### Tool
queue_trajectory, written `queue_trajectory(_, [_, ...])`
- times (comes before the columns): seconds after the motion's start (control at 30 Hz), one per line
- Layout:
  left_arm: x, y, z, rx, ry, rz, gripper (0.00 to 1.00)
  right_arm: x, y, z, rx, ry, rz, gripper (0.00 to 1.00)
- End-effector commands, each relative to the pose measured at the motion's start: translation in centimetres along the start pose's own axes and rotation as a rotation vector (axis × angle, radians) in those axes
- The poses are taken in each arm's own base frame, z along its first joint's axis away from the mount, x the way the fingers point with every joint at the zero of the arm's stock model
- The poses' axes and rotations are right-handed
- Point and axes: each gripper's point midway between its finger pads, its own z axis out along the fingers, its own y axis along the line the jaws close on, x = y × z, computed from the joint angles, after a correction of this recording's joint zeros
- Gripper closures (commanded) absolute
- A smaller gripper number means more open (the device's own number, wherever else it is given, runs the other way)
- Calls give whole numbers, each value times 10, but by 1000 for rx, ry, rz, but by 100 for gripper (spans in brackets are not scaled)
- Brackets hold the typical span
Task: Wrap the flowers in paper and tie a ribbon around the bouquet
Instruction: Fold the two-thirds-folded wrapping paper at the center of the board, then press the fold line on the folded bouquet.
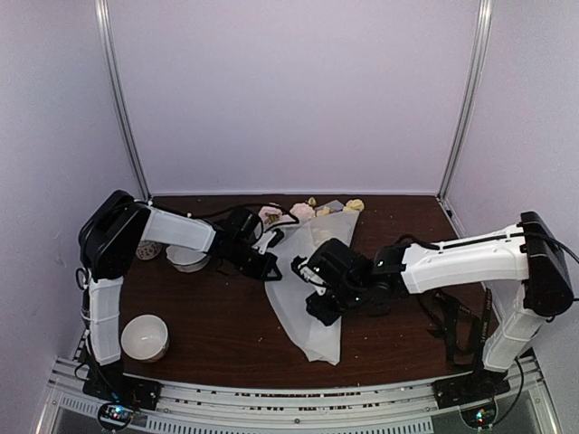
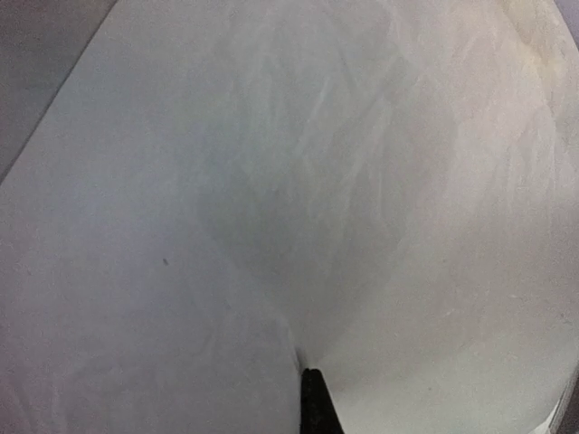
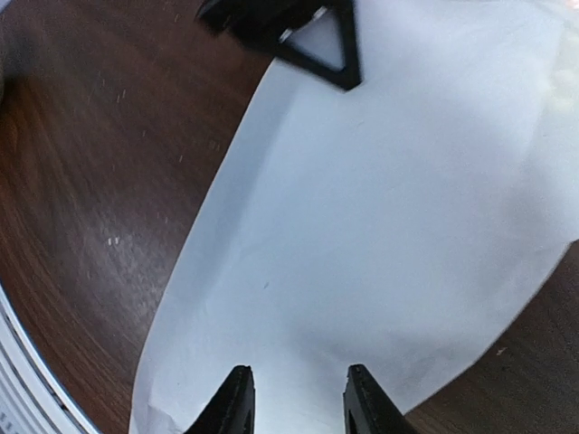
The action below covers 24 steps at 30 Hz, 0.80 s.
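Dark wood table [image 1: 208,316]: paper [image 1: 310,333] spread at centre, flowers [image 1: 303,211] at 12 o'clock by its far end, white bowl [image 1: 145,336] at 8, second bowl [image 1: 187,259] at 10.

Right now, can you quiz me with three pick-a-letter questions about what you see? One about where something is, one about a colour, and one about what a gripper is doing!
1. Where are the flowers?
A. at the paper's near end
B. at the far end of the paper
C. at the right edge of the table

2. What colour is the table?
A. green
B. white
C. dark brown

3. What is the right gripper doing?
A. it is open over the paper
B. it is shut on the flowers
C. it is shut on the table edge

Answers:
1 B: the blooms stick out at the paper's far end, near the back wall.
2 C: bare wood-brown shows all around the paper.
3 A: the right wrist view shows its two fingers apart, with white paper beyond the gap.
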Motion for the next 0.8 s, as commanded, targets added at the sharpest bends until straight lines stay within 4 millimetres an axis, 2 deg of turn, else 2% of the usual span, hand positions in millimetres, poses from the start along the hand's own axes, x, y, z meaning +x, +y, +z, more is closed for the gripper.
queue_trajectory(0.0, [-7,7,4,-28,2,5,100,36,31,28,-64,74,-80,70])
queue_trajectory(0.13, [-3,13,3,-62,20,-11,100,85,31,47,-46,183,-113,75])
queue_trajectory(0.23, [-6,17,0,-96,19,-11,100,116,34,49,-46,231,-137,77])
queue_trajectory(0.33, [-14,18,-3,-118,12,-8,100,124,40,37,-110,207,-121,78])
queue_trajectory(0.47, [-21,20,-11,-156,-8,-3,100,134,58,11,-259,213,-133,79])
queue_trajectory(0.53, [-21,17,-14,-149,-7,1,100,129,55,-5,-275,178,-95,78])
queue_trajectory(0.6, [-19,10,-13,-122,-10,12,100,113,43,-21,-292,108,1,77])
queue_trajectory(0.67, [-19,5,-12,-97,-16,31,100,91,23,-33,-311,23,134,74])
queue_trajectory(0.77, [-18,1,-6,-64,-19,50,100,59,-24,-42,-278,-101,351,60])
